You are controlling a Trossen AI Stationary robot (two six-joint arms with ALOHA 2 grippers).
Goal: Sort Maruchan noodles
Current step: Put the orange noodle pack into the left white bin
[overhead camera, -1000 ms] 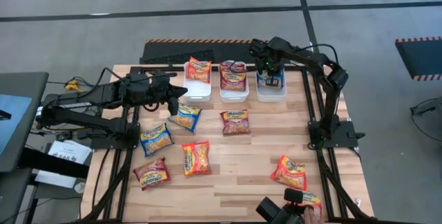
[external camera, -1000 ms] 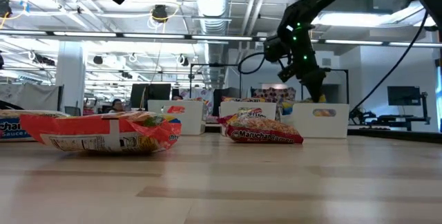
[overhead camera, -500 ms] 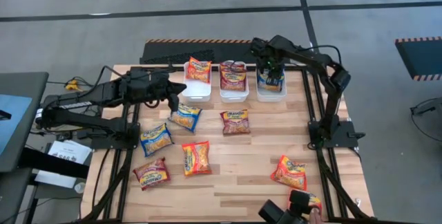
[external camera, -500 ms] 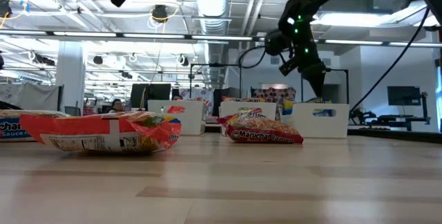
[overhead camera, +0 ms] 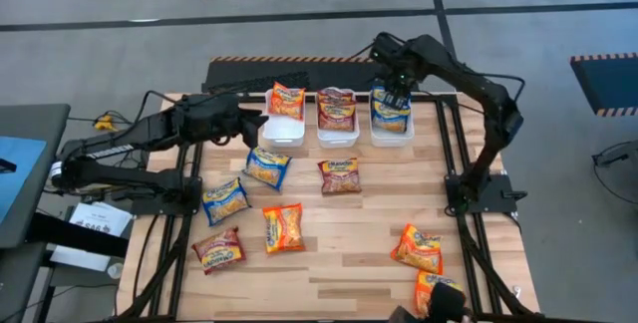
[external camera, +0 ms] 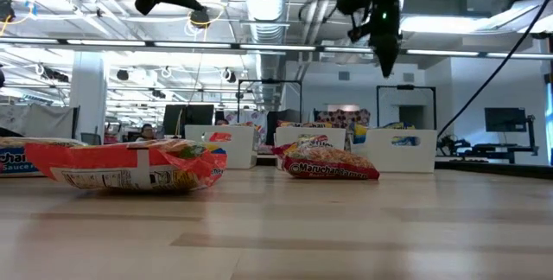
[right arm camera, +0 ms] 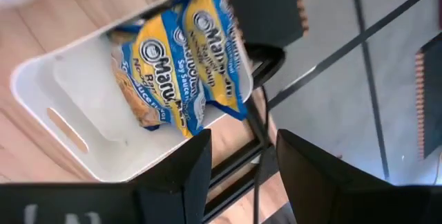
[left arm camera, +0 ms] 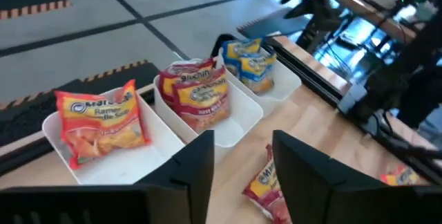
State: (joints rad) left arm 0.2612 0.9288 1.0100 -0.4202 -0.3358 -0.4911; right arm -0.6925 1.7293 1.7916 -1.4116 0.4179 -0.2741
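Observation:
Three white bins stand in a row at the far edge. The left bin [overhead camera: 284, 129] holds an orange packet [left arm camera: 103, 117], the middle bin [overhead camera: 337, 132] holds maroon packets [left arm camera: 197, 92], and the right bin [overhead camera: 392, 136] holds two blue packets [right arm camera: 179, 65] that stand leaning on its wall. Several more noodle packets lie flat on the table, such as a blue one [overhead camera: 267, 168] and a maroon one [overhead camera: 340, 175]. My left gripper [left arm camera: 243, 141] hangs open just short of the left bin, with nothing in it. My right gripper [right arm camera: 242, 148] is open, high over the right bin.
Loose packets lie across the table's middle and left, and two orange ones [overhead camera: 419, 248] lie at the near right corner. A dark keyboard [overhead camera: 269, 76] lies beyond the bins. The low camera [overhead camera: 439, 308] sits at the near edge.
My right gripper has risen straight up out of the right bin and rolled a little. The blue packets stay standing in the bin. My left gripper has swung slightly toward the far edge, nearer the left bin.

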